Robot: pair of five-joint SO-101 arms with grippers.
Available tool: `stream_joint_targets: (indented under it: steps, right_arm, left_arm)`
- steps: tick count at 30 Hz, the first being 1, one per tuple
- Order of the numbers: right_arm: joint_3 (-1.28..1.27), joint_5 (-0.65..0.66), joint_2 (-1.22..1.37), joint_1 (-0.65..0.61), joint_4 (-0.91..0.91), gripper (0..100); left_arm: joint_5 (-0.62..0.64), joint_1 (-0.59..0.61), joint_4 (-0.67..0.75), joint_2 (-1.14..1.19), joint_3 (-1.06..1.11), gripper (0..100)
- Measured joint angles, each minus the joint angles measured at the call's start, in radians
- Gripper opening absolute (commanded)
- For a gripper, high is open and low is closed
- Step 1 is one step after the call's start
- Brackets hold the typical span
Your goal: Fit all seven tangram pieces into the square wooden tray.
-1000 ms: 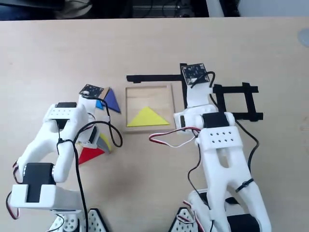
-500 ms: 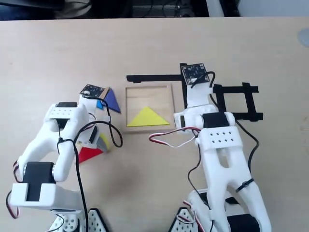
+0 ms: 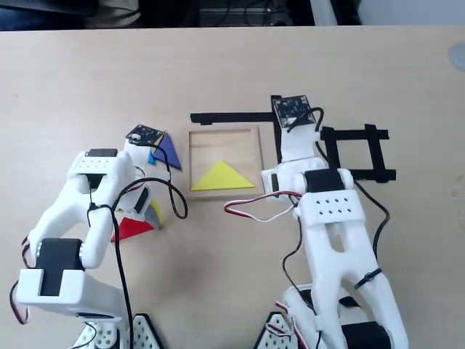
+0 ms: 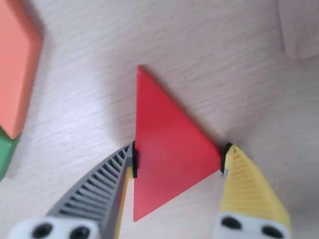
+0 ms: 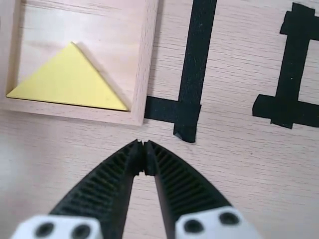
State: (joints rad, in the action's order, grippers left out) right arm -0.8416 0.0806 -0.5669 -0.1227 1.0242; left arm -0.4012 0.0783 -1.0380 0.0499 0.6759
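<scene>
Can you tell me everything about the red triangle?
The red triangle is a flat, smooth, plain piece with sharp corners. It lies level on or just above the wooden table, outside the tray, on its left in the high view. The left gripper pinches it, one fingertip on each of two edges.

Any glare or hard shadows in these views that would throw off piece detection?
High view: diffuse, even light on the table, no glare or hard-edged shadows. Left wrist view: red triangle reads matte, no hotspot. Right wrist view: tray and yellow triangle evenly lit, no reflections.
</scene>
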Motion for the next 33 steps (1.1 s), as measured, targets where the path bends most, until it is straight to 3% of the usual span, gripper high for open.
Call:
stream_joint_targets:
  steps: [28, 33]
  right_arm:
    - [0.0, 0.0, 0.0, 0.0, 0.0, 1.3]
    - [0.0, 0.0, 0.0, 0.0, 0.0, 1.3]
  left_arm:
    - [0.002, -0.038, -0.002, 0.017, -0.043, 3]
    - [0.002, -0.038, -0.189, -0.034, -0.229, 3]
